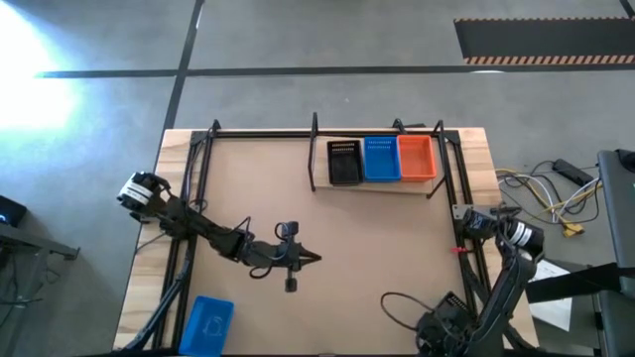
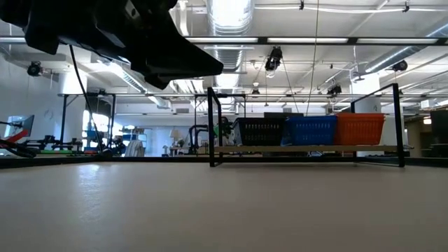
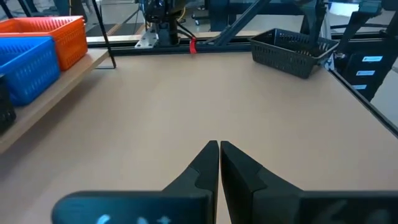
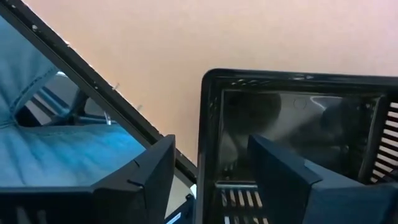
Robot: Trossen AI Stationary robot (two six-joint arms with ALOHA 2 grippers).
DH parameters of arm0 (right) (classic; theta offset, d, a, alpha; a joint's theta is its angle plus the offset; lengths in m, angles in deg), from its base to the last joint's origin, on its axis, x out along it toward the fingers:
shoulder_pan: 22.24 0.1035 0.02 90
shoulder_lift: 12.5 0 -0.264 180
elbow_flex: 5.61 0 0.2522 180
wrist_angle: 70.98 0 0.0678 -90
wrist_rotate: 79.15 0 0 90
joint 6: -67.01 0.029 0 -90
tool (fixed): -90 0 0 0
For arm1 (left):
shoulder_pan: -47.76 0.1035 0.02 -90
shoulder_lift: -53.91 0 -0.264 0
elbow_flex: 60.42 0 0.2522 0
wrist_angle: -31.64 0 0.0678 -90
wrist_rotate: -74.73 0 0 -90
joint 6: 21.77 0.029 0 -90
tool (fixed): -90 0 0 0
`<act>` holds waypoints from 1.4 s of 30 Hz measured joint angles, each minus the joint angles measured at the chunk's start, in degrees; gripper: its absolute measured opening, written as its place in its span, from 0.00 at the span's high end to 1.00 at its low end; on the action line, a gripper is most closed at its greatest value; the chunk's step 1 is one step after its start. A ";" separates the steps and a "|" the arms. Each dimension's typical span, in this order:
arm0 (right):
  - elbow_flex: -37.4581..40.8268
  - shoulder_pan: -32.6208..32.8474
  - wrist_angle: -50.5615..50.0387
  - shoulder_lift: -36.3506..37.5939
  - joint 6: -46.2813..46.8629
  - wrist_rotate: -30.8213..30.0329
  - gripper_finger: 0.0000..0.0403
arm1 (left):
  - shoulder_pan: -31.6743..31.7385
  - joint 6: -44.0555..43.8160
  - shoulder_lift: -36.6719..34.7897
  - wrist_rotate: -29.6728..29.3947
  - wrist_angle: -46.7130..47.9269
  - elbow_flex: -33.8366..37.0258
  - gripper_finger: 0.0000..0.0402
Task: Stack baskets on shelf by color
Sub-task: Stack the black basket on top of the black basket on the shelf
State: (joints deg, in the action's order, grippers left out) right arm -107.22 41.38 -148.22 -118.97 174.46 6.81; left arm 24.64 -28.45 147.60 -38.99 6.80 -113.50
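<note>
On the far right of the table (image 1: 397,248), the shelf (image 1: 392,185) holds a black basket (image 1: 343,162), blue basket (image 1: 380,159) and orange basket (image 1: 417,158) side by side. The left gripper (image 1: 310,258) hovers mid-table, fingers pressed together, empty. The right gripper (image 4: 211,180), near right, stands wide astride the rim of another black basket (image 4: 298,112). A further blue basket (image 1: 207,324) lies near left.

No legible text or labels.

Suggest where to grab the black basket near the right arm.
Its thin side wall at the rim, from above: the black basket sits upright with an open top. The right tool stands open astride that wall, one finger inside, one outside.
</note>
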 joint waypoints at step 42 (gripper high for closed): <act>0.09 -18.50 9.33 0.40 -85.81 -31.06 0.98 | -7.91 -0.44 -12.20 -17.43 7.72 4.76 1.00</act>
State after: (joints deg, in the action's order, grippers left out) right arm -107.13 22.88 -138.89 -118.57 88.65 -24.25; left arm 16.73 -28.89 135.39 -56.42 14.51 -108.74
